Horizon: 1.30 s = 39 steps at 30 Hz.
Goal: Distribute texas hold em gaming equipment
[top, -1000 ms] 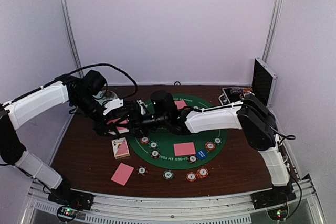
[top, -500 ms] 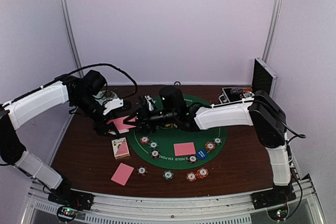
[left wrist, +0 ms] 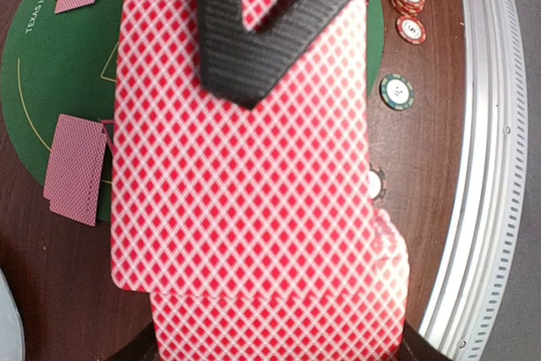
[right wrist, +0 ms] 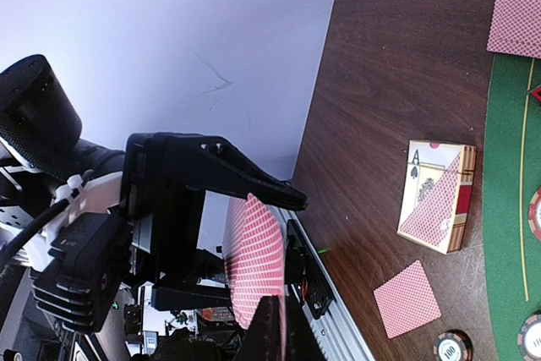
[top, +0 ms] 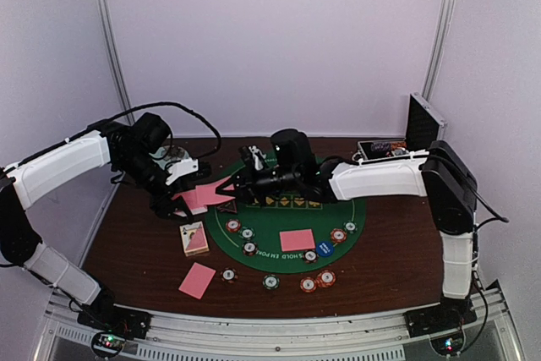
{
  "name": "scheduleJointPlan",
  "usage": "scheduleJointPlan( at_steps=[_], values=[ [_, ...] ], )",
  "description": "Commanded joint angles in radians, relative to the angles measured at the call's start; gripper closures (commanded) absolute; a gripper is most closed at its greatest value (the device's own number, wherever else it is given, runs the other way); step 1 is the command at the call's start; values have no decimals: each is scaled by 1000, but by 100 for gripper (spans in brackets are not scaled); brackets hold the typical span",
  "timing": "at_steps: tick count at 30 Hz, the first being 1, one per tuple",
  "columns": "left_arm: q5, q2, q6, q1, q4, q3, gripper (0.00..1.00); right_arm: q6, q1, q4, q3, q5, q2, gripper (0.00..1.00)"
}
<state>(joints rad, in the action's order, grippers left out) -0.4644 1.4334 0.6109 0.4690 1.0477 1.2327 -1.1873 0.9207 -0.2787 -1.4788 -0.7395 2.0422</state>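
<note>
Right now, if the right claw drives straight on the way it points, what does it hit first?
The deck of cards in the left claw. The right claw points left at it and seems to pinch the top card, so almost no gap. The left claw's body sits just behind.

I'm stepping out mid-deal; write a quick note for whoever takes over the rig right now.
Left gripper shut on the deck, held above the table.
Right gripper shut on the top card, offset from the deck.
Dealt cards lie near-left on the wood, more on the green mat; chips ring the mat's near edge.
Left to do: place this card, keep dealing, probably share out chips.
</note>
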Motion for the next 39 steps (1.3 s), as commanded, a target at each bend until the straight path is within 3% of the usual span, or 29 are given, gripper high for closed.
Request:
scheduleJointPlan(
  at_steps=[1, 10, 16, 26, 33, 39],
  values=[
    [-24, -19, 3, 3, -32, 6, 100, 40, -22, 55, 23, 11, -75, 96],
    [-22, -22, 4, 3, -32, 4, 100, 96, -142, 125, 82, -17, -128, 98],
    [-18, -21, 4, 3, -32, 4, 100, 192, -268, 241, 33, -38, -87, 97],
    [-18, -24, 1, 3, -32, 10, 100, 347, -470, 512, -274, 18, 163, 93],
    [-17, -30, 3, 3, -31, 5, 100, 425, -503, 691, -530, 98, 320, 91],
    [-18, -32, 4, 3, -31, -1, 100, 432, -504, 737, -651, 132, 412, 88]
  ],
)
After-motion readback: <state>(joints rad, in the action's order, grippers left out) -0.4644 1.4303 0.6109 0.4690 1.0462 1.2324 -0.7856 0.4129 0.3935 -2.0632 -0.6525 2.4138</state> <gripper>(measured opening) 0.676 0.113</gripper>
